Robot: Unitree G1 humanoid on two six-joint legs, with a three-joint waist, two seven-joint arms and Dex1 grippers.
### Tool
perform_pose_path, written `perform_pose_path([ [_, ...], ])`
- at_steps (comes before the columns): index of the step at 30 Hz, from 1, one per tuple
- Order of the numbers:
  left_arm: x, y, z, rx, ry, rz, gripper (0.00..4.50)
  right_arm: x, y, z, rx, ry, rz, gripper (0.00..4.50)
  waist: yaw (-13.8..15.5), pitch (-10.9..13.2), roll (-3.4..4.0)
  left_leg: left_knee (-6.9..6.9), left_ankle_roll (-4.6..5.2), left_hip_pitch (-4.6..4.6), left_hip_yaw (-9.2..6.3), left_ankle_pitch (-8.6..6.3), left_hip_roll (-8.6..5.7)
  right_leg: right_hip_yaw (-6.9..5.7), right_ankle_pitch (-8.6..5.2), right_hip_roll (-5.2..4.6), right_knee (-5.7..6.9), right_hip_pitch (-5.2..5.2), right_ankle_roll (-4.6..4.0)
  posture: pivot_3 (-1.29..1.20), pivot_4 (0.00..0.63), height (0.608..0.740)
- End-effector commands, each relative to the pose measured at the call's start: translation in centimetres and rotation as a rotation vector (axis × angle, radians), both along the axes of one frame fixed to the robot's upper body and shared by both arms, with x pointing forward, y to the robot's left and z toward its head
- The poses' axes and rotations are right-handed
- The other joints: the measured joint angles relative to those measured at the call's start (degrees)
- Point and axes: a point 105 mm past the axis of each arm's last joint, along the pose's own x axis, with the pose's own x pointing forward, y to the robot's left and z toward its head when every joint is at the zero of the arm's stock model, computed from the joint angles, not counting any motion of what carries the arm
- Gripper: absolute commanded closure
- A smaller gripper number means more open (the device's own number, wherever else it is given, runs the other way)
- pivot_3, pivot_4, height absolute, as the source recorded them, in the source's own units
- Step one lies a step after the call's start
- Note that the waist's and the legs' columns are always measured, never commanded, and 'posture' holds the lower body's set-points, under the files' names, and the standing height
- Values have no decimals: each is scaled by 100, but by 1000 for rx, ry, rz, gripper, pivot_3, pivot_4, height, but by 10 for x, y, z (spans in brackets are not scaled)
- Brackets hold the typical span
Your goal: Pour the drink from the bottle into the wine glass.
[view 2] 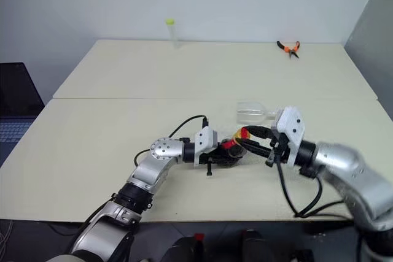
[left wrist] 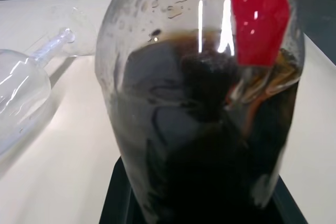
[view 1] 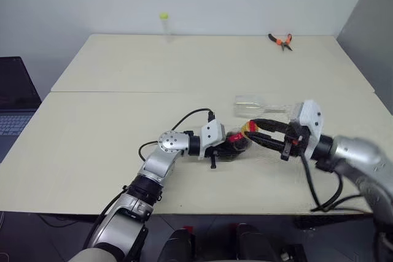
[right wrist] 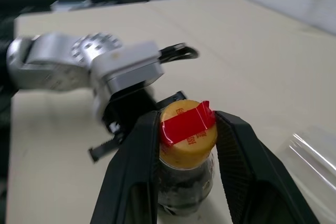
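The bottle (left wrist: pixel 199 108) is clear plastic with a red label strip, and the dark brown drink (left wrist: pixel 210 171) fills its lower part. My left gripper (view 1: pixel 228 145) is shut around the bottle's body just above the table. My right gripper (right wrist: pixel 187 120) comes in from the right, and its two black fingers (right wrist: pixel 137 150) press on either side of the yellow cap (right wrist: pixel 187 136), shut on it. The wine glass (view 1: pixel 253 108) lies on its side on the table just behind the bottle. Its bowl (left wrist: pixel 21 90) is empty.
At the table's far edge stands a slim clear tube with a yellow-green cap (view 1: pixel 164 21). Orange-handled pliers (view 1: pixel 280 40) lie at the far right. A laptop (view 1: pixel 15 99) sits beyond the table's left edge. A grey wall (view 1: pixel 368 35) borders the right side.
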Motion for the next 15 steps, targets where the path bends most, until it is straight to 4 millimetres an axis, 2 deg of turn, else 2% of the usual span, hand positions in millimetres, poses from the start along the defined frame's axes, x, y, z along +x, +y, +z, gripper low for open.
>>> perform_pose_path([
  [1, -7, 1, 11, -29, -30, -38, 3620, 21, -28, -10, -144, 32, -26, 3294, 6, 1, -1, -1, 0, -1, -3, 0, 1, -3, 0, 0, -2, 0, 0, 0, 150, 740],
  [4, -7, 0, 11, -32, -30, -32, 3625, 21, -24, -2, -155, 41, 40, 3294, 9, 1, -1, -1, -1, -6, 0, 0, 0, 0, 0, -6, -6, -3, 0, 0, 150, 740],
  [10, -7, 1, 10, -39, -22, -17, 3627, -7, -5, 2, -84, 118, 120, 3294, 36, 0, -1, 0, -2, -14, -7, 1, 0, -1, 0, -16, -6, -9, 0, 0, 150, 740],
  [15, -6, 1, 10, -46, -16, -8, 3628, -15, 0, 14, 68, 61, -1, 1578, 48, 1, -4, 4, -2, -17, -7, 1, 0, 0, 1, -21, -2, -11, -1, 0, 150, 740],
])
